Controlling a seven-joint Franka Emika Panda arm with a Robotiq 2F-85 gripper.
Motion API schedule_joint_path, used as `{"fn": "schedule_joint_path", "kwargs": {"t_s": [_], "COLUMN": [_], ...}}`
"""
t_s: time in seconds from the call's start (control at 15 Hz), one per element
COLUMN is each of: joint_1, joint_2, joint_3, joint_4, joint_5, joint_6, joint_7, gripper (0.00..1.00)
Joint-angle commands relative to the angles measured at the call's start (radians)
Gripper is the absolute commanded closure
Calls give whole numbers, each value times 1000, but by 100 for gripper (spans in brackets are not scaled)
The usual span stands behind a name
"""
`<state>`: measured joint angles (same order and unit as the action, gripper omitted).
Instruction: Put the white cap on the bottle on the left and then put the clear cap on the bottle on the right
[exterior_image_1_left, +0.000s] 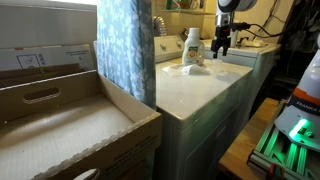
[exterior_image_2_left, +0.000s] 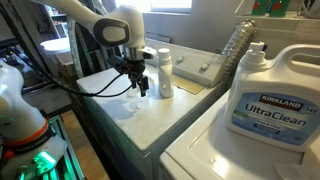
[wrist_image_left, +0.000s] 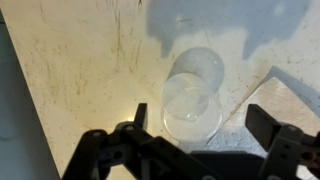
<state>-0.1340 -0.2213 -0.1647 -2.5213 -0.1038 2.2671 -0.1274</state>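
Observation:
A clear cap (wrist_image_left: 192, 100) lies on the pale washer top (wrist_image_left: 70, 70), seen from straight above in the wrist view. My gripper (wrist_image_left: 200, 120) is open, with one dark finger on each side of the cap and gaps between them and it. In both exterior views the gripper (exterior_image_1_left: 222, 42) (exterior_image_2_left: 140, 86) hangs just above the washer top, beside a white bottle (exterior_image_1_left: 192, 46) (exterior_image_2_left: 165, 74). The white cap cannot be made out clearly.
A large UltraClean detergent jug (exterior_image_2_left: 262, 92) stands on the neighbouring machine. A blue curtain (exterior_image_1_left: 125, 45) and open cardboard boxes (exterior_image_1_left: 60, 120) are beside the washer. The washer's control panel (exterior_image_2_left: 205, 68) lies behind the bottle.

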Motion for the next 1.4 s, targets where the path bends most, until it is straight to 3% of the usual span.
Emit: {"fn": "schedule_joint_path", "kwargs": {"t_s": [0.0,0.47,0.53,0.6,0.67,0.87,1.07,1.33], "joint_1": [-5,-3,-3,-2,-3,-6,-18,-65], "joint_2": [16,57,59,63,66,68,39,-59], "joint_3": [-7,-6,-7,-7,-7,-8,-11,-12], "joint_4": [-34,-42,-42,-42,-41,-38,-36,-16], "joint_5": [45,98,105,111,115,115,90,-31], "joint_6": [89,145,148,151,150,137,109,22], "joint_7": [8,-11,-16,-19,-20,-22,-11,31], "gripper": [0,3,22,28,29,55,56,56]}}
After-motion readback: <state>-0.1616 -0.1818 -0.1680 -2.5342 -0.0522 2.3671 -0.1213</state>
